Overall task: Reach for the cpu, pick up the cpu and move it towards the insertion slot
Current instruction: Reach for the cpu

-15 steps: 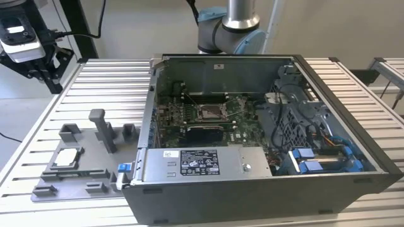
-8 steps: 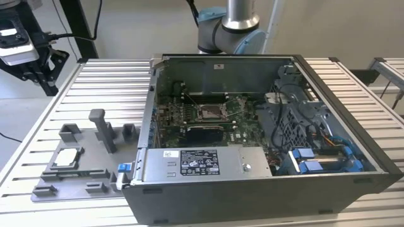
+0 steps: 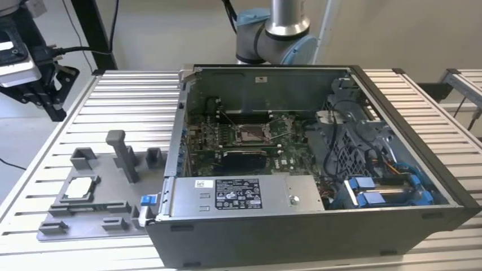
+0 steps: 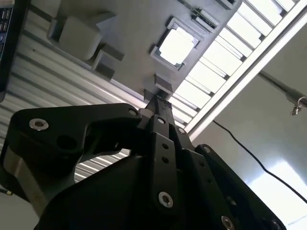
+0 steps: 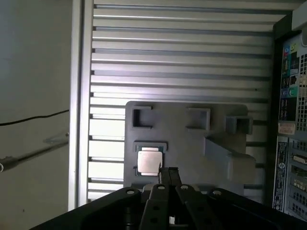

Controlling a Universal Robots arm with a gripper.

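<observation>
We found the small silvery-grey square cpu (image 5: 147, 160) seated in the grey plastic tray (image 5: 192, 143), unlifted. The black gripper (image 5: 168, 171) hovered above it, fingers together and empty. The silver-framed square insertion slot (image 3: 249, 132) lay well apart; pick-up and transfer were outstanding.

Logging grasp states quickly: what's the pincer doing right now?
Pincer: closed, holding nothing; the cpu lies in the grey tray.

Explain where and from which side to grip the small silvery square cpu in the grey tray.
Probably two opposite thin edges, coming straight down from above: the small silvery square cpu lies flat, face up, in a raised frame on the grey plastic tray, so side approaches look blocked.
</observation>
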